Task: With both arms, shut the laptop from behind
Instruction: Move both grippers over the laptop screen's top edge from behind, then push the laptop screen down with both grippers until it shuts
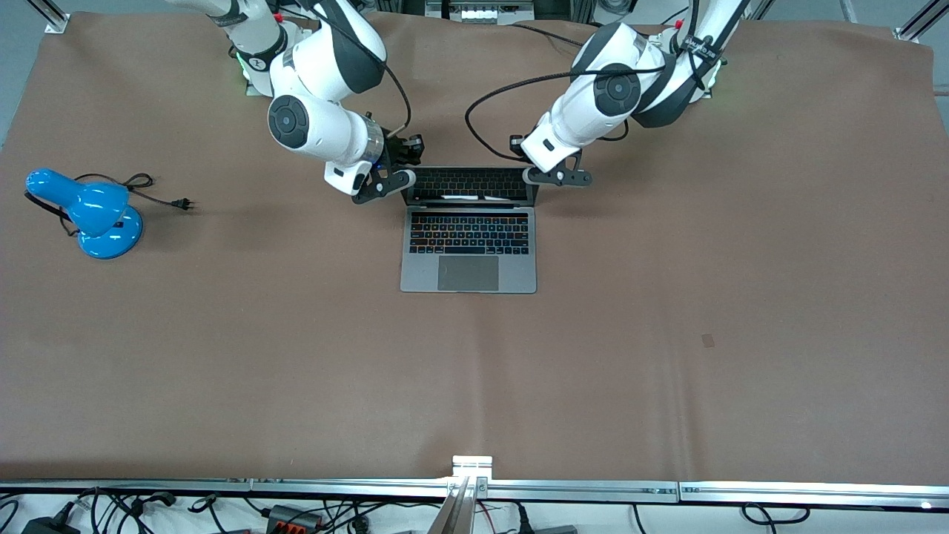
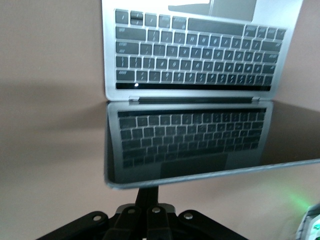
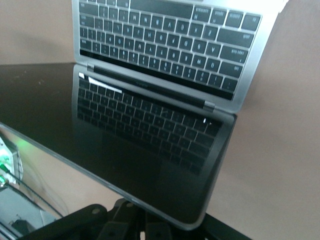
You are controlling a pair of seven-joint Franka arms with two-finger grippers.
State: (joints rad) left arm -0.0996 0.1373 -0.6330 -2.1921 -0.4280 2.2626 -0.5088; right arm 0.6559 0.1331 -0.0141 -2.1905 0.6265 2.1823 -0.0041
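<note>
Two grippers sit at the laptop's (image 1: 468,239) raised lid, one at each top corner: the right gripper (image 1: 385,184) at the corner toward the right arm's end of the table, the left gripper (image 1: 557,176) at the corner toward the left arm's end. Laptop stands open near mid-table, base flat on the brown table cover (image 1: 667,334), keyboard and trackpad facing up, lid leaning back toward the robots' bases with the keys mirrored in its dark screen. Both wrist views look down over the lid's top edge at screen and keyboard, the gripper bodies showing just under that edge, so each arm seems placed on the lid's back face, ready to push it forward and down. Paired corners make sense: even pressure at both ends should fold the lid without twisting the hinge. Both grippers are clenched shut; contact itself looks close but is not certain. Judged step: start of the closing push, lid not yet lowered much. Risk, as a guess: uneven push could slide the base toward the front camera. Blue desk lamp (image 1: 89,213) with its loose cord lies well apart, toward the right arm's end of the table, out of the way.
</note>
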